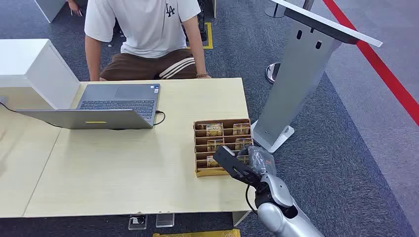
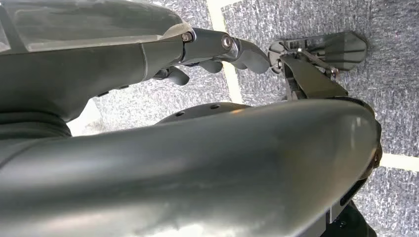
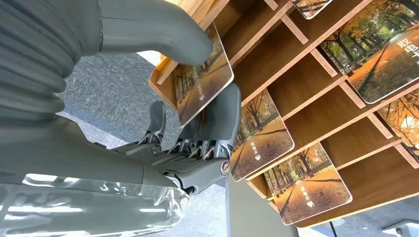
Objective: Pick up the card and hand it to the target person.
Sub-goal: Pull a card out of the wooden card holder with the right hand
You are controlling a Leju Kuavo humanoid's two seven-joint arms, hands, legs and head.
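While over rack (image 1: 200,148) — right hand (image 3: 197,98) pinches card (image 3: 205,81).

The head view is taken from high on the robot, angled forward and down over a pale table (image 1: 123,163) toward a seated person (image 1: 143,34). The right wrist view is set close behind the right hand (image 3: 197,133), tight against a wooden card rack (image 3: 316,84), shared with the head view (image 1: 222,146). The left wrist view faces down at grey carpet (image 2: 316,19).
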